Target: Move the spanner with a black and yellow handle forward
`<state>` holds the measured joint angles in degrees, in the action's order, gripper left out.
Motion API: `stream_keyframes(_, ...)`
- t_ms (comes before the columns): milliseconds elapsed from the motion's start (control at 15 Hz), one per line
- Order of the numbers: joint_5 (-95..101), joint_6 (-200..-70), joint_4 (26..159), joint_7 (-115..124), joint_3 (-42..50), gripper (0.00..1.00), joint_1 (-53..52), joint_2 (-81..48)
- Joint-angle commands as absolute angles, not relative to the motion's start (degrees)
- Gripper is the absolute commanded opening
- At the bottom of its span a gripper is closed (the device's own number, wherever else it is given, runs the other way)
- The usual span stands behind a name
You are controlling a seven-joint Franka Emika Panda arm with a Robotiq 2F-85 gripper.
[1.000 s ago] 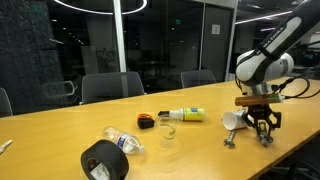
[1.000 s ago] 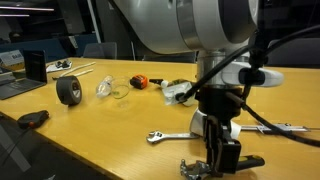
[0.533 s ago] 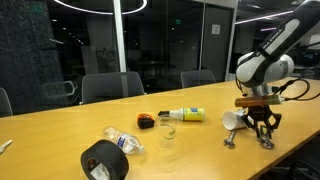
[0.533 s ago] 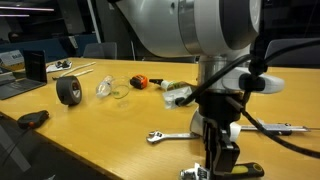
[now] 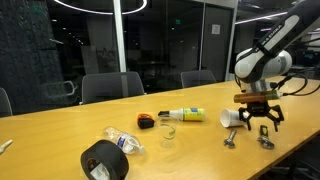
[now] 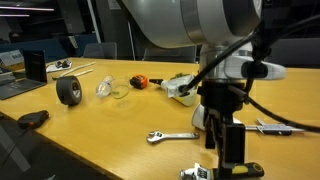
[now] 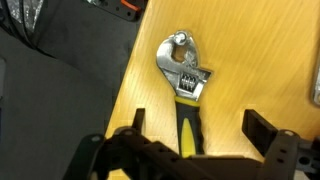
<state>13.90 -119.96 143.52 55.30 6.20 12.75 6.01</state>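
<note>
The spanner lies flat on the wooden table, its silvery head pointing away and its black and yellow handle toward the wrist camera. My gripper hangs open just above the handle, a finger on each side and neither touching it. In both exterior views the spanner rests on the table right below the raised gripper.
An all-silver wrench lies close by, another silver tool further off. A white cup, yellow-green tube, tape measure, clear cup, crushed bottle and black tape roll spread along the table.
The gripper was shut on the spanner's handle at table height. It has since opened, let the spanner go and lifted a little above it.
</note>
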Motion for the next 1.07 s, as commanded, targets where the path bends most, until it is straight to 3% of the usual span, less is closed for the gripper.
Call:
stream_keyframes(0, 14.8, -110.5, 138.1, 52.3, 5.4, 1.00, 10.8, 10.2)
stream_keyframes(600, 14.2, -82.8, 121.4, 33.8, -2.2, 1.00, 3.3, 22.4)
stream_keyframes(1000, 8.4, -77.3, 119.3, 24.7, -6.9, 1.00, -2.0, 35.6)
